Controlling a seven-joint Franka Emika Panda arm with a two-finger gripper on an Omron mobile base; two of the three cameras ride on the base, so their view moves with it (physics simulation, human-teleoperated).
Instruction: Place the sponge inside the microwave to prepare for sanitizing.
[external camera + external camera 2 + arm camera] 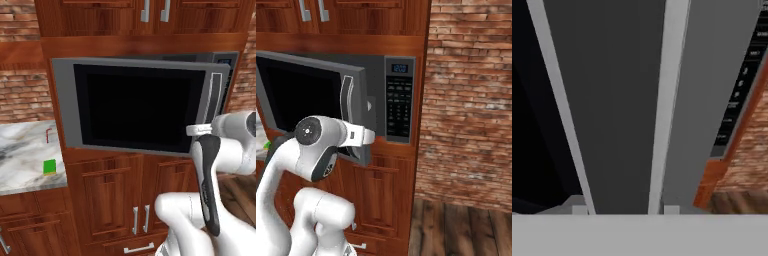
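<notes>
The sponge [49,166], a small green block, lies on the marble counter [22,170] at the left, far from the arm. The microwave [145,105] is built into the wooden cabinet wall, and its dark glass door stands a little ajar. My gripper [371,134] is at the free edge of the door, on the lower part of the curved grey handle [347,102], with its fingers hidden against the door. Its fingers stand apart, one on each side of the handle, and it holds the handle. In the hand view the handle [667,100] runs close in front, with the keypad [742,85] at the right.
A thin red stick [48,134] lies on the counter behind the sponge. Wooden cabinets [107,195] with metal pulls sit below and above the microwave. A brick wall [471,100] and wooden floor [466,225] lie to the right.
</notes>
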